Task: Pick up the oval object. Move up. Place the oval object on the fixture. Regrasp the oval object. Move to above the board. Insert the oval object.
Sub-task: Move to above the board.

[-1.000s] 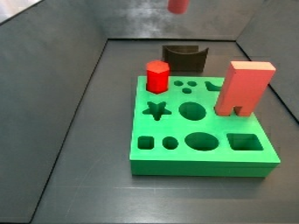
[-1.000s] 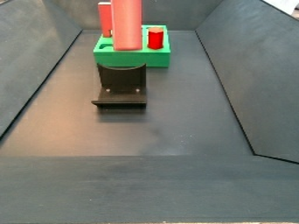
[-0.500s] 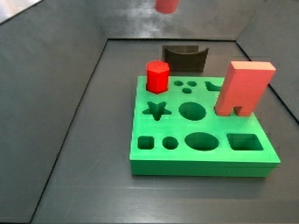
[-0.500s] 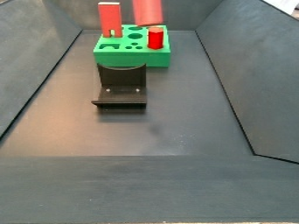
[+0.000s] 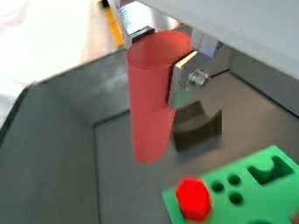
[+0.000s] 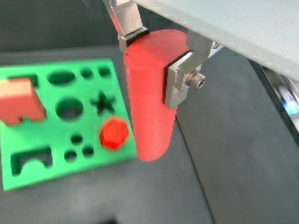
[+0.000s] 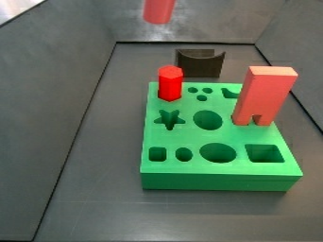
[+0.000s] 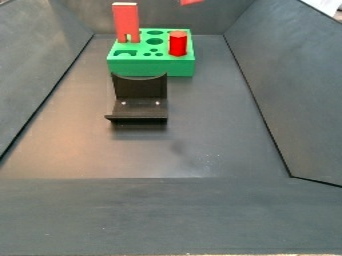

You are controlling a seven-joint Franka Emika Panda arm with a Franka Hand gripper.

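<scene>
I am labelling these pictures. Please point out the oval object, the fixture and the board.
oval object (image 6: 149, 96), in a wrist view: middle of the rod, between the gripper's (image 6: 162, 48) fingers.
fixture (image 7: 199, 63), in a side view: its front face.
board (image 7: 217, 173), in a side view: bare top near the front edge.

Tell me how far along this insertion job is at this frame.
Done: the pick-up. The gripper is shut on the oval object, high above the floor; in a side view only its lower end shows at the frame's top. In hand: carrying it aloft. Left: the fixture stands empty behind the board, so placing, regrasping and inserting remain. The board holds only the hexagonal peg and the notched block.
</scene>
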